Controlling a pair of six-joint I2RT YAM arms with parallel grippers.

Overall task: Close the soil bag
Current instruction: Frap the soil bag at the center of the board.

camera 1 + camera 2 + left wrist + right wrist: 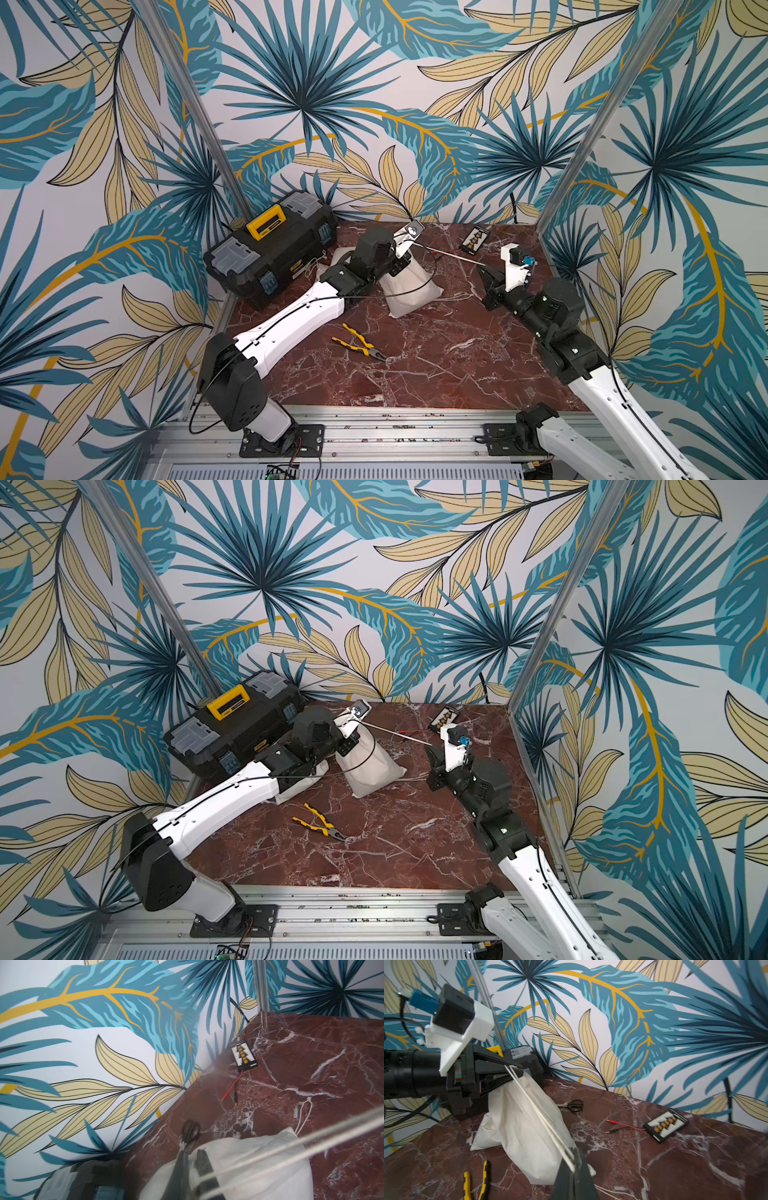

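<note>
Toolbox (270,245) left of soil bag (405,305); pliers (359,343) before it; scissors (572,1105) behind it.

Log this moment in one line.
left gripper: shut on soil bag neck | right gripper: shut on drawstring | drawstring: taut between grippers

Walled on three sides with tropical wallpaper (299,104): teal palm fronds, pale yellow leaves and mustard stems on an off-white ground, filling the upper part of both top views and running down the left and right edges. Split by two slanted aluminium uprights: left post (197,112) leaning from the upper left toward centre, right post (606,112) leaning in from the upper right, each ending at a back corner of the tabletop (436,365). Surfaced in dark red marble with white veins, centre to lower middle. Edged along the bottom by a slotted aluminium rail (395,428). Lit softly and evenly, with a faint sheen on the marble.
</note>
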